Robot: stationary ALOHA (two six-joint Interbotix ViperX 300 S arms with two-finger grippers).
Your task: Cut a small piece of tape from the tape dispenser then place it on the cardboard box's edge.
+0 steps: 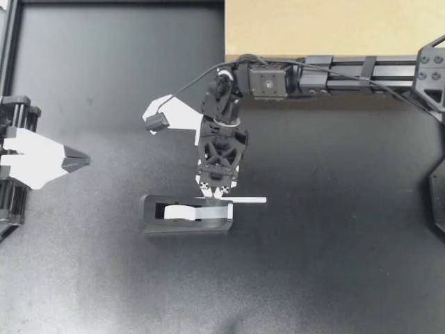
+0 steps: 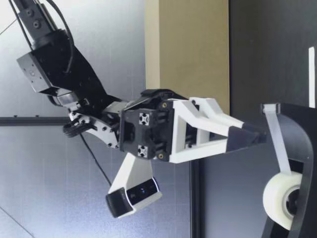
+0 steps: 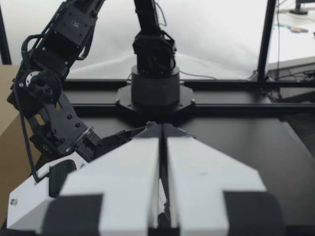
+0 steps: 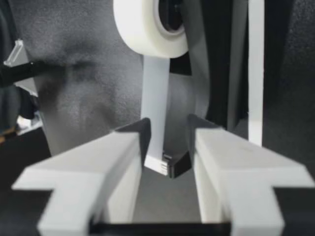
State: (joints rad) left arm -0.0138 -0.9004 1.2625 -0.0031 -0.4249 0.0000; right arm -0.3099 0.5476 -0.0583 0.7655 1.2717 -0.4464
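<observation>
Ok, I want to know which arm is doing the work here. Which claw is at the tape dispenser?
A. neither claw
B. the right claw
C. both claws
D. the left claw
B: the right claw is over the tape dispenser with the tape strip between its open fingers, while the left claw sits shut at the table's side, apart from it.

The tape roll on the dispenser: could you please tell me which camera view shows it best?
The right wrist view: the tape roll is close up there, its strip leading to the cutter. The top view shows it small, the low view from the side; the left wrist view misses it.
</observation>
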